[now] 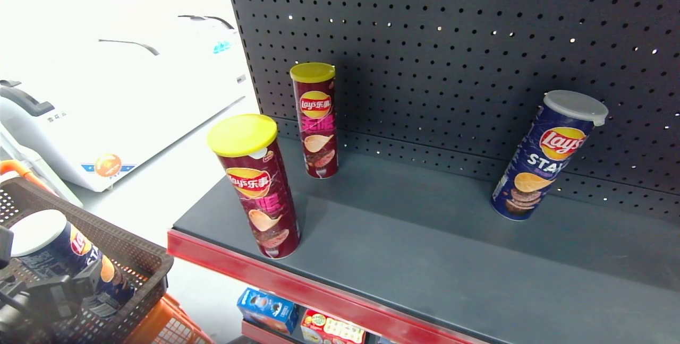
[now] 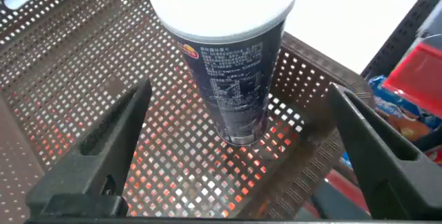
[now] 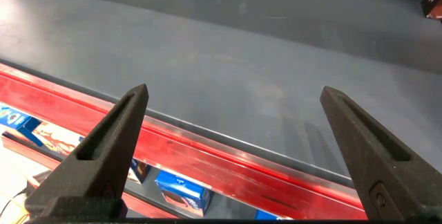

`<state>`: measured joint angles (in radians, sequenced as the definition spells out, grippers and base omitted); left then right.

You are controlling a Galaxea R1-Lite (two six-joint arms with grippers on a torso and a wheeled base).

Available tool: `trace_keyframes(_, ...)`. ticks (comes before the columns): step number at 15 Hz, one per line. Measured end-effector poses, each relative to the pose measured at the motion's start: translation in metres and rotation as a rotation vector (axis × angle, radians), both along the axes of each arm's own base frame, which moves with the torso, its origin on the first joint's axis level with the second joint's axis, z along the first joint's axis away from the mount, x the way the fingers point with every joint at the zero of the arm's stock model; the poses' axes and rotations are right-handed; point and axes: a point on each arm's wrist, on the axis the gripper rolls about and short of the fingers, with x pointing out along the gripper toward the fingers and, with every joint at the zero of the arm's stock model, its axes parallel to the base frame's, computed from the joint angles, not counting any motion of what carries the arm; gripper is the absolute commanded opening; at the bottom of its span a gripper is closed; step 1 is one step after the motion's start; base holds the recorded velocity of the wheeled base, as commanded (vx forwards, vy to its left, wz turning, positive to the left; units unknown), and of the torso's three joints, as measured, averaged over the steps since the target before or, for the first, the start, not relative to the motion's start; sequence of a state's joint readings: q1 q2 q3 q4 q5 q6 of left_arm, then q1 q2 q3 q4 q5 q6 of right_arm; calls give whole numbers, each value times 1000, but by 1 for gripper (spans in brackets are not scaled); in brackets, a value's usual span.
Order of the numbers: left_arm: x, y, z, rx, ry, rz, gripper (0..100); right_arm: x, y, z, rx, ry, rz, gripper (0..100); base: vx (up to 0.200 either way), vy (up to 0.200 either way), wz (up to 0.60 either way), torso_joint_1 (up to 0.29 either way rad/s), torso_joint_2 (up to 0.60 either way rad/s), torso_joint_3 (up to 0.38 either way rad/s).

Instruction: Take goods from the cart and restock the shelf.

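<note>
- the cart basket [image 1: 151, 259] holds one blue can [image 2: 235, 79], lid up, base on the perforated floor close to the basket's corner nearest the shelf.
- my left gripper [image 2: 239, 94] is released. its fingers [image 2: 103, 148] stand wide on either side of that can, and neither one touches it.
- my right gripper [image 3: 235, 99] is released too and holds nothing. it hangs over the red front edge of the shelf [image 1: 425, 238].
- on the shelf board, a maroon can with a yellow lid [image 1: 257, 187] stands upright at the front left corner, just behind the red edge.
- a second maroon can [image 1: 316, 121] stands upright near the back edge on the left, close to the pegboard [image 1: 451, 41].
- a blue can with a grey lid [image 1: 542, 155] sits toward the back right, standing upright.
- under the shelf, small boxes [image 1: 268, 309] lie on a lower level.
</note>
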<state>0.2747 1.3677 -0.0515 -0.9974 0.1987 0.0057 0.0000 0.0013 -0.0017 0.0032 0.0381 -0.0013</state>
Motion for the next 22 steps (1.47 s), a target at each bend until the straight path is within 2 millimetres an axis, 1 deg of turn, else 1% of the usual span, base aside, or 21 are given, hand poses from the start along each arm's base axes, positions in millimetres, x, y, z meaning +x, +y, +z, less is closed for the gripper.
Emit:
trace_keyframes(3,9,3,-9,-20,41,6,100,0,0,0,0,0,0,100,0,0,0,0,0,0)
trace_keyframes(6,18,6,-12,-28,20,11,100,0,0,0,0,0,0,100,0,0,0,0,0,0)
trace_keyframes(9,24,8,-18,-36,45,14,100,0,0,0,0,0,0,100,0,0,0,0,0,0)
trace_keyframes(17,34,12,-21,-40,38,22,100,0,0,0,0,0,0,100,0,0,0,0,0,0)
trace_keyframes(18,35,15,-21,-39,33,34,0,0,0,0,0,0,0,100,0,0,0,0,0,0)
trace_keyframes(22,41,20,-18,-33,15,50,0,0,0,0,0,0,0,100,0,0,0,0,0,0)
